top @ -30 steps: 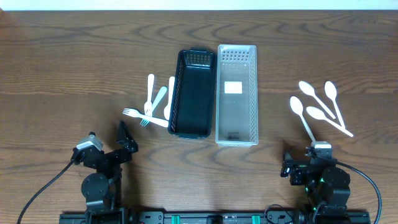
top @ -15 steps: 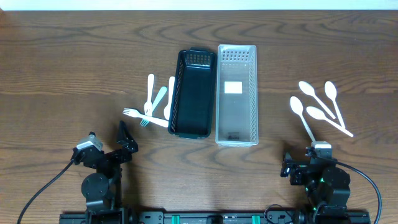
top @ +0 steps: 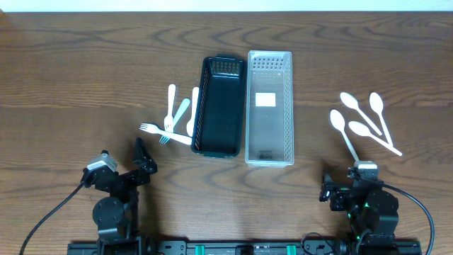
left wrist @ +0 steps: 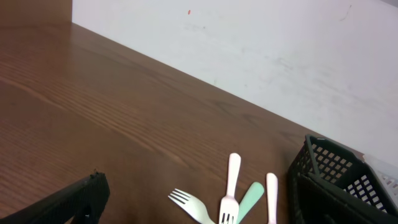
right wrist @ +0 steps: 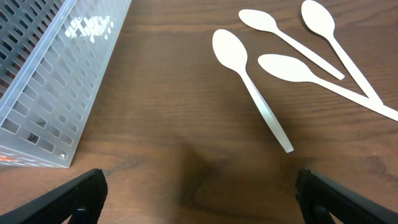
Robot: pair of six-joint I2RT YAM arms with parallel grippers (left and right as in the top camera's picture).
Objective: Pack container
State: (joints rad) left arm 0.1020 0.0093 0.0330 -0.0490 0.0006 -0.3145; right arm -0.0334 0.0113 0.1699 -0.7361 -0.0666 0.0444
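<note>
A black basket [top: 219,106] and a clear slotted container [top: 270,106] stand side by side at the table's middle, both empty. Several plastic forks and handles [top: 173,117] lie left of the basket; the left wrist view shows them [left wrist: 231,193] beside the basket [left wrist: 336,180]. Several white spoons [top: 364,120] lie to the right and also show in the right wrist view [right wrist: 245,81]. My left gripper [top: 141,161] rests near the front left, open and empty. My right gripper [right wrist: 202,193] is open and empty over bare wood at the front right [top: 345,188].
The clear container's corner [right wrist: 56,93] is at the left in the right wrist view. A white wall [left wrist: 261,50] runs behind the table's far edge. Both arm bases sit at the front edge.
</note>
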